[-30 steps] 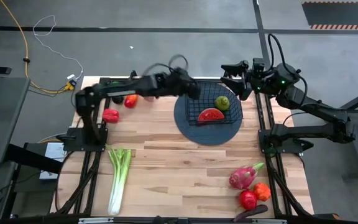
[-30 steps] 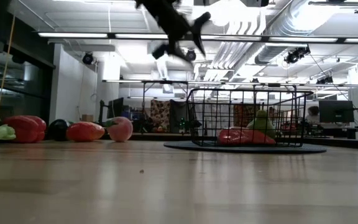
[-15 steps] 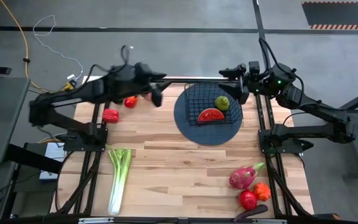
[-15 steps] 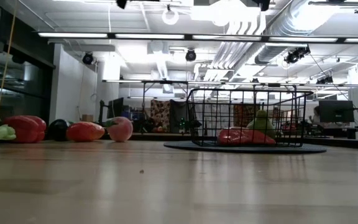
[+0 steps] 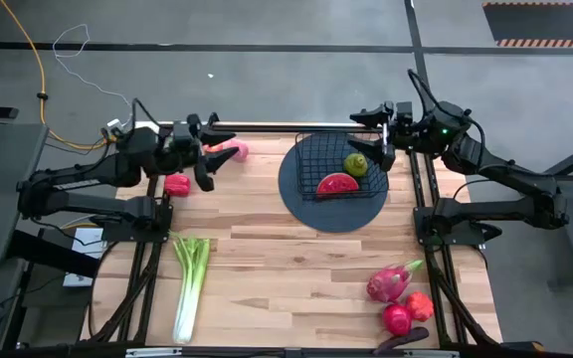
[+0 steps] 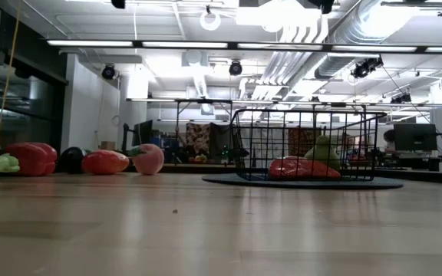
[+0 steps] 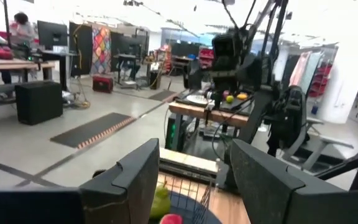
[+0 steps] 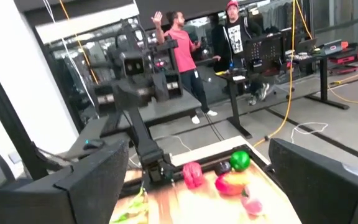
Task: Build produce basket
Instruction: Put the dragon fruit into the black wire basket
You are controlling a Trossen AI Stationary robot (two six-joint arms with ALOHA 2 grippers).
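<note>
the basket (image 5: 332, 181) stands at the table's (image 5: 296, 268) far edge, holding a watermelon slice (image 5: 337, 184) and a green fruit (image 5: 355, 164). left of the basket, the left gripper (image 5: 207, 159), fingers apart and empty, hangs over a red pepper (image 5: 177, 184) and a peach (image 5: 233, 150). the right gripper (image 5: 375, 134), fingers wide apart, waits at the basket's far right rim. risk: round fruit so near the table's edge may roll off if nudged. open wood lies near of the basket.

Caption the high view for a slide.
Basket holds two pieces; left gripper over far-left fruit, right gripper open at basket's far rim.
</note>
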